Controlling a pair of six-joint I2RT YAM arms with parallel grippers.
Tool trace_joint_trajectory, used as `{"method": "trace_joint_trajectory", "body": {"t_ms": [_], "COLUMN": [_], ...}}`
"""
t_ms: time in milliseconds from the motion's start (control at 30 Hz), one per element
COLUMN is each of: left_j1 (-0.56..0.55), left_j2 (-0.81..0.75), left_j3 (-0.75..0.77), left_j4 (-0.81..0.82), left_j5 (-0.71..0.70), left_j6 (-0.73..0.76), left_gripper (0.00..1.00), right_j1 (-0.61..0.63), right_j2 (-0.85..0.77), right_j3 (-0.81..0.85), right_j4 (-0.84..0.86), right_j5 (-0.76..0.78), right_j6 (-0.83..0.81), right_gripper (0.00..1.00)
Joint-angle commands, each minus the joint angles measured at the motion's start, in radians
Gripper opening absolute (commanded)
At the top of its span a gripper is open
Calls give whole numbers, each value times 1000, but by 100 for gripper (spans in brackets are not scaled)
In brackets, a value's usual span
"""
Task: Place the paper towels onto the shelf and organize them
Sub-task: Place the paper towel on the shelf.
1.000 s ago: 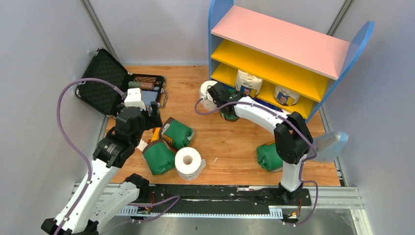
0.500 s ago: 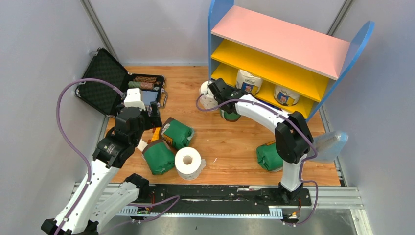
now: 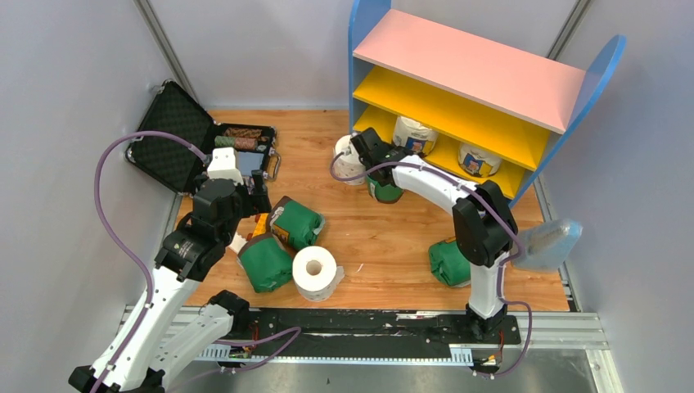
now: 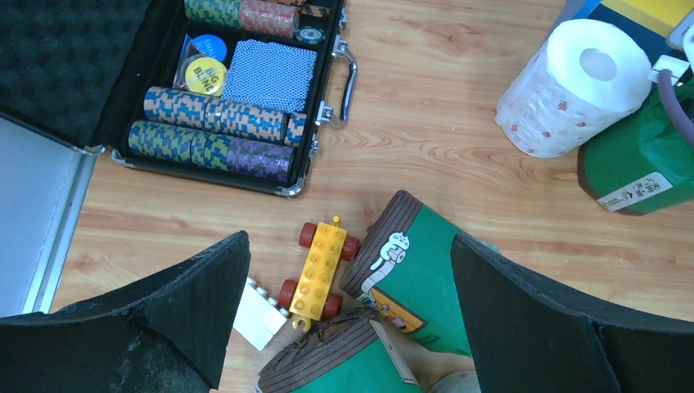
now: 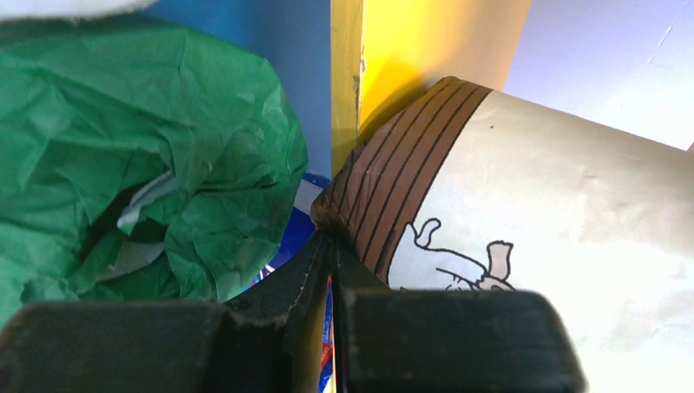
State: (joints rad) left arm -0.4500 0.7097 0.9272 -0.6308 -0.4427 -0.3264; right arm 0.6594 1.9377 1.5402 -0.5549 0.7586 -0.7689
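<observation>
Wooden counter (image 3: 385,237): four green rolls (image 3: 296,223), two white rolls (image 3: 317,273); shelf (image 3: 470,61) holds two cream rolls (image 3: 413,135); left pincer (image 4: 348,246) spread, right pincer (image 5: 331,246) pressed together.

The shelf (image 3: 475,70) stands back right — two rolls (image 3: 413,137) on its lower board; the case (image 3: 172,139) back left.
</observation>
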Motion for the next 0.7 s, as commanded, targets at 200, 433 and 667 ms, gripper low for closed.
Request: {"method": "trace_joint_trajectory", "body": {"t_ms": [200,433,667], "left_j1": [4,4,4], "left_j2": [-6,-7,-7], "left_j3": [-7,-7,-7], "left_j4": [35,34,33], "left_j5": [-4,-5,-5], "left_j6": [12,11,10], "left_gripper": [100,100,100], "right_j1": [-31,26,70], "right_j2": [67,-1,-54], "right_j3": [124,96,48], "right_j4": [161,165,164], "right_j5": [79,62,106], "right_j6": [-30,-34,-55], "right_gripper": [8,10,11]}}
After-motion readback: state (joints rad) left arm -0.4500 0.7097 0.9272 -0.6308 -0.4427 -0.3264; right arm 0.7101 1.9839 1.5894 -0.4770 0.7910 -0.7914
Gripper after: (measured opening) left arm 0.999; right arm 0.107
